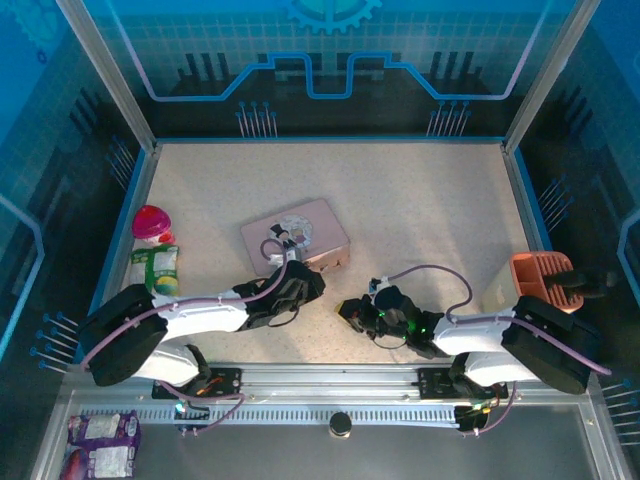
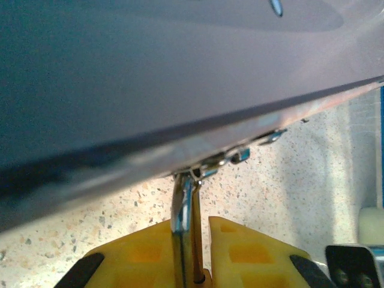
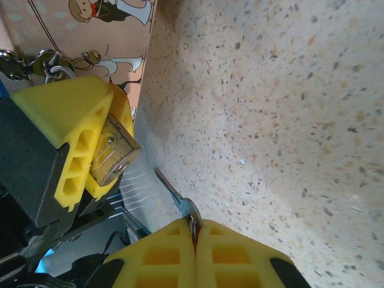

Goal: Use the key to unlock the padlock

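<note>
Sitting a little left of the table's (image 1: 430, 200) middle, the tin (image 1: 300, 232) is shut, so what it holds cannot be seen. The padlock (image 3: 114, 157) hangs at its near side, its thin shackle (image 3: 55, 67) hooked into the tin's clasp. An orange basket (image 1: 538, 270) at the right edge holds a dark object too blurred to name.

The left arm lies low across the table from the near left corner. The left gripper (image 2: 193, 233) pinches the padlock's brass body between its yellow fingers (image 3: 78, 120), right against the tin's wall.

The right arm comes in from the near right corner, elbow bent. The right gripper (image 3: 195, 237) is pressed together on the key (image 3: 174, 193), whose blade sticks out toward the padlock's bottom face, its tip near but apart.
</note>
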Controlling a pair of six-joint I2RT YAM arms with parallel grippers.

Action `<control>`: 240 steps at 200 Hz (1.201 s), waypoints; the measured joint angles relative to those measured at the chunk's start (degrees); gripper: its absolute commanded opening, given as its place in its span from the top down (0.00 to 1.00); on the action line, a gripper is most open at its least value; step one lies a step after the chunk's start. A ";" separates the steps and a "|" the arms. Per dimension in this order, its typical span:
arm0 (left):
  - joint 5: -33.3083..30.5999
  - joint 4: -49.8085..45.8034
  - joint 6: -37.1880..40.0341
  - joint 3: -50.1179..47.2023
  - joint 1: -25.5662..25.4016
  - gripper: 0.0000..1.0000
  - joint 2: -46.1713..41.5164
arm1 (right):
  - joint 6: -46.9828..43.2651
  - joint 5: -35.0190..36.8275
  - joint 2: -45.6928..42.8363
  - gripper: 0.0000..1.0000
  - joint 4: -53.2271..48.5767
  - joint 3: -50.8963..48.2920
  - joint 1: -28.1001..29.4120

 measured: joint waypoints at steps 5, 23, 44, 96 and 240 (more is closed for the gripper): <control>0.17 0.33 -0.28 -0.22 0.02 0.90 -0.15 | 0.48 0.07 0.52 1.00 0.90 -0.07 0.17; 1.01 1.68 -1.36 -1.18 0.28 0.90 -0.50 | 2.19 0.22 2.16 1.00 4.17 -0.50 0.81; 1.88 3.13 -2.40 -2.40 0.33 0.90 -0.66 | 3.67 0.55 3.52 1.00 7.23 -0.76 1.75; 2.23 3.41 -3.28 -2.97 0.63 0.90 -2.58 | 5.33 1.66 4.02 1.00 10.16 -0.87 2.91; 1.77 12.55 -3.08 -7.45 0.63 0.91 -3.87 | 12.31 2.45 16.92 1.00 28.48 -1.57 6.82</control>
